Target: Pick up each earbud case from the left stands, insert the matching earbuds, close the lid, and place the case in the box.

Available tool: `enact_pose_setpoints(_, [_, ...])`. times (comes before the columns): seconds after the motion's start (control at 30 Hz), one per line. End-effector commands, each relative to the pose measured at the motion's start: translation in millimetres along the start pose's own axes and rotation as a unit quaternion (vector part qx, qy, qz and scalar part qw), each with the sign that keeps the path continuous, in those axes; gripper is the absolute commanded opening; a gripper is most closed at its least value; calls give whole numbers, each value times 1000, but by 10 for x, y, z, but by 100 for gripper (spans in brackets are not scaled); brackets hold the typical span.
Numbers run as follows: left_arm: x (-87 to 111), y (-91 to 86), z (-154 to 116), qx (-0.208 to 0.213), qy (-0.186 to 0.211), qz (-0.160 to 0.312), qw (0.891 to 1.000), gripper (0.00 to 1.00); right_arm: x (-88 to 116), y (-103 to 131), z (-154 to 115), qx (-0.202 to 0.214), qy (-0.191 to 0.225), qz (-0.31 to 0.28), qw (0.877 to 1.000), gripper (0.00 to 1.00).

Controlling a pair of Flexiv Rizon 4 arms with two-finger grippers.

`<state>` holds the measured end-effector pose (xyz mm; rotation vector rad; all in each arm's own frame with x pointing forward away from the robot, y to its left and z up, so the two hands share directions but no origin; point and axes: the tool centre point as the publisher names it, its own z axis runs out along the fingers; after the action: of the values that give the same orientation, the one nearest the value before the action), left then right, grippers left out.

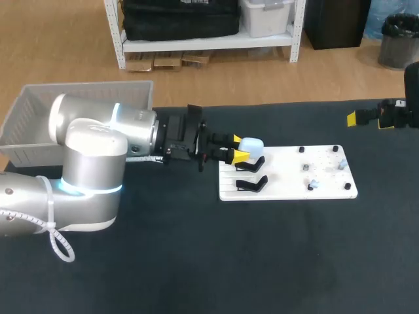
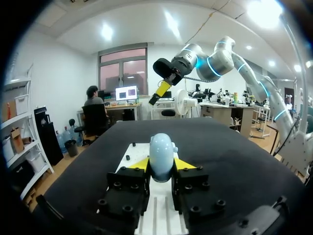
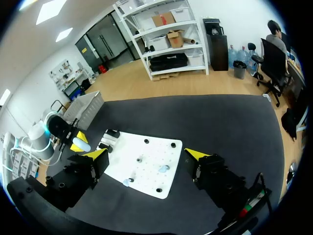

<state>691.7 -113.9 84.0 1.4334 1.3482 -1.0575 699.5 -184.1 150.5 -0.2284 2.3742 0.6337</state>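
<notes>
A pale blue earbud case (image 1: 251, 144) sits between the yellow tips of my left gripper (image 1: 237, 148), which is shut on it, right above the far black stand (image 1: 253, 163). Whether the case touches the stand I cannot tell. The near stand (image 1: 251, 184) is empty. In the left wrist view the case (image 2: 162, 155) stands upright in my left gripper (image 2: 162, 165). Small earbuds (image 1: 313, 185) lie on the right half of the white board (image 1: 288, 190). My right gripper (image 1: 376, 118) hangs open at the table's far right, high to the right of the board (image 3: 146, 188), its own fingers (image 3: 96, 155) wide apart.
A grey plastic basket (image 1: 39, 134) stands at the back left corner, behind my left arm. Black pegs (image 1: 335, 148) stick up on the board's right half. Dark tabletop (image 1: 262, 261) stretches in front of the board.
</notes>
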Motion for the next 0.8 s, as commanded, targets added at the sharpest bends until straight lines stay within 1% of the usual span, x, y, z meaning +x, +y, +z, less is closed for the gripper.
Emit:
enact_pose_setpoints(0.03, [10, -13, 5, -3, -2, 1, 1000, 0, -1, -11, -2, -2, 0, -1, 1000, 100])
enact_pose_setpoints(0.13, [10, -13, 5, -3, -2, 1, 1000, 0, -1, -11, -2, -2, 0, -1, 1000, 100])
enact_pose_setpoints(0.23, [-28, -112, 24, -16, -23, 4, 1000, 0, -1, -11, -2, -2, 0, -1, 1000, 100])
enact_pose_setpoints(0.33, [-52, -173, 70, -25, -36, 8, 999, 0, -1, -11, -2, -2, 0, -1, 1000, 100])
enact_pose_setpoints(0.47, [-41, -222, 126, -27, -52, 4, 998, 0, -1, -11, -2, -2, 0, -1, 1000, 100])
enact_pose_setpoints(0.57, [-51, -240, 165, -26, -56, 3, 998, 0, 22, -5, -13, -1, 2, -2, 1000, 100])
enact_pose_setpoints(0.63, [-61, -246, 180, -26, -59, 2, 998, 0, 83, 65, -47, -1, 8, -16, 1000, 100])
enact_pose_setpoints(0.73, [-66, -249, 187, -27, -67, 0, 997, 0, 189, 237, -84, 6, 20, -52, 998, 100])
enact_pose_setpoints(0.8, [-64, -251, 195, -28, -70, -2, 997, 0, 244, 360, -107, -2, 24, -67, 997, 100])
